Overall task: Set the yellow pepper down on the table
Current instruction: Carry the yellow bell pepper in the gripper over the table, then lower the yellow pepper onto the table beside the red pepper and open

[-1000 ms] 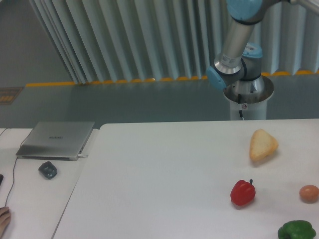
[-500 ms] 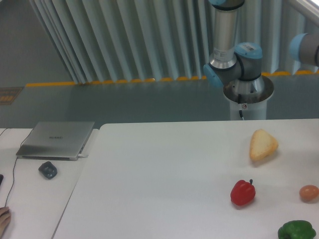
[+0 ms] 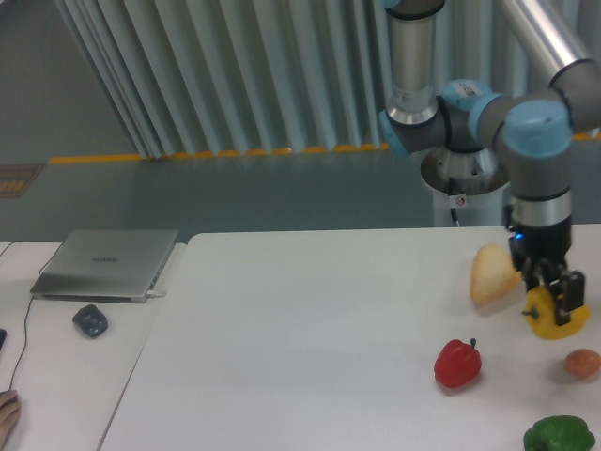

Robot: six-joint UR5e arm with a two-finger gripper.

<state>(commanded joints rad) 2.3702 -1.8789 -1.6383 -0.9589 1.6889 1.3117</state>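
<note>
The yellow pepper (image 3: 556, 318) is glossy bright yellow and hangs in my gripper (image 3: 558, 299) at the right side of the view. My gripper is shut on the pepper and holds it well above the white table (image 3: 310, 348). It hangs just right of the pale-yellow bread wedge (image 3: 493, 273) and above and left of a small brown egg-like item (image 3: 582, 364). The dark fingers (image 3: 569, 289) cover part of the pepper's top.
A red pepper (image 3: 457, 365) lies on the table left of and below the gripper. A green pepper (image 3: 560, 436) sits at the bottom right edge. A separate white desk at the left holds a silver laptop (image 3: 105, 263) and a dark mouse (image 3: 90, 320).
The arm has swung down into view from the right. The gripper, holding the yellow pepper, has come in from the right, beside the bread wedge. The other items have not moved.
</note>
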